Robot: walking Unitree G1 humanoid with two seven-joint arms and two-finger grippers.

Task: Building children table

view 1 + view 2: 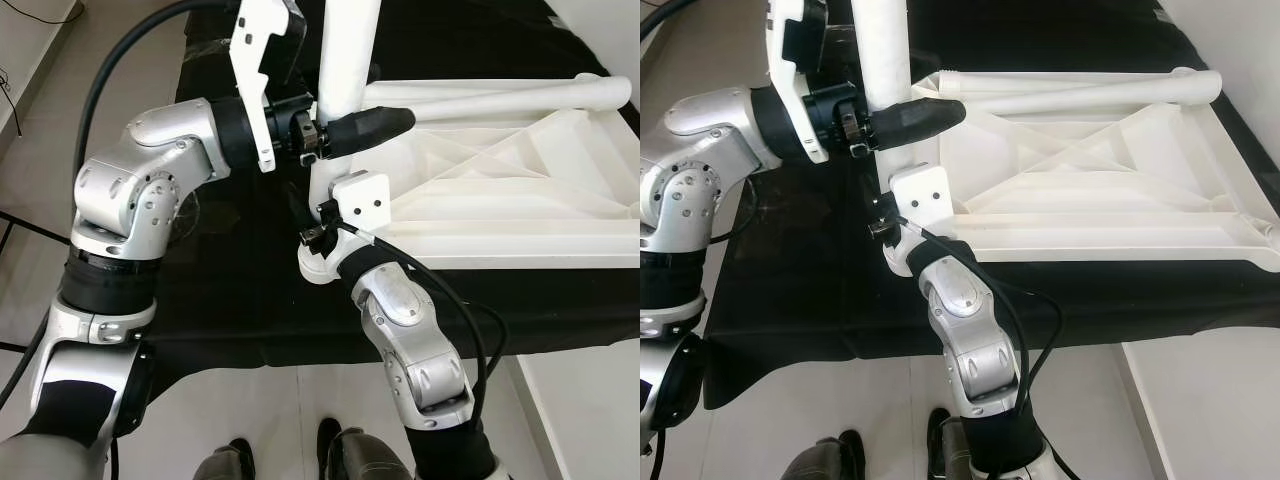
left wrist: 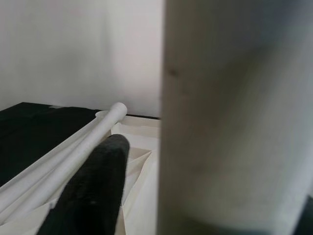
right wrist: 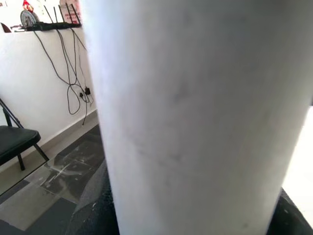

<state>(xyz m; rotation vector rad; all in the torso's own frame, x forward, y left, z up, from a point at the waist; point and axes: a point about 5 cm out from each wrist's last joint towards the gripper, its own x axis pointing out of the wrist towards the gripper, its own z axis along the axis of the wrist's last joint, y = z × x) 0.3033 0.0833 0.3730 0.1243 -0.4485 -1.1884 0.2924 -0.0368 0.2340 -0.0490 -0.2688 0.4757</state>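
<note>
A white plastic tabletop (image 1: 520, 200) lies upside down on a black cloth (image 1: 230, 290). A white table leg (image 1: 348, 50) stands upright at its near left corner. My left gripper (image 1: 370, 125) is open around this leg from the left, one black finger (image 2: 93, 191) lying across its front. Lower down, my right gripper (image 1: 325, 215) is shut on the same leg near its foot, its fingers mostly hidden under the white wrist mount (image 1: 362, 198). The right wrist view shows the leg (image 3: 195, 112) very close, with dark fingers at both sides. A second white leg (image 1: 500, 95) lies along the tabletop's far edge.
The black cloth covers a table under the tabletop, with pale tiles (image 1: 250, 400) at its near edge. A person's feet (image 1: 280, 462) stand just behind it. A white wall stands at the near right. A dark chair (image 3: 14, 142) and wall cables (image 3: 73, 83) are off to the side.
</note>
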